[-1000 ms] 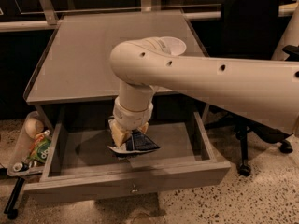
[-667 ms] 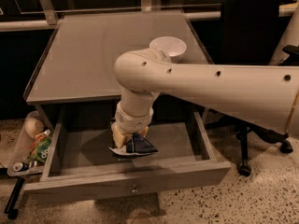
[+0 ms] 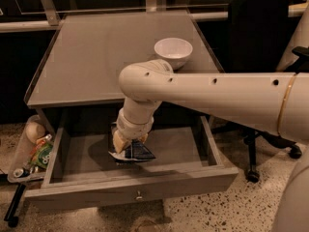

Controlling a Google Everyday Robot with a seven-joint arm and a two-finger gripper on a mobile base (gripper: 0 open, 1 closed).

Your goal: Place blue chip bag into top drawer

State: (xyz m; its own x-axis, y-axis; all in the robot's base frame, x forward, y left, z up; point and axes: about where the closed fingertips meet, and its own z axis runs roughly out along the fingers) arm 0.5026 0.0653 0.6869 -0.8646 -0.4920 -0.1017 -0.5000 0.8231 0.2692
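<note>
Bowl [image 3: 173, 51] uncovered | jaws in top drawer [image 3: 87, 192], half-hiding blue chip bag [image 3: 138, 153]

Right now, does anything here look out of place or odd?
Nothing stands out. The blue chip bag is inside the open top drawer, just below the gripper; the white bowl stands upright on the table.

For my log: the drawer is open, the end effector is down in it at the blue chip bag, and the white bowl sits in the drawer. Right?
No. The camera view shows the white bowl on the tabletop, not in the drawer. The rest stands: the drawer is open and the end effector is down in it at the blue chip bag.
</note>
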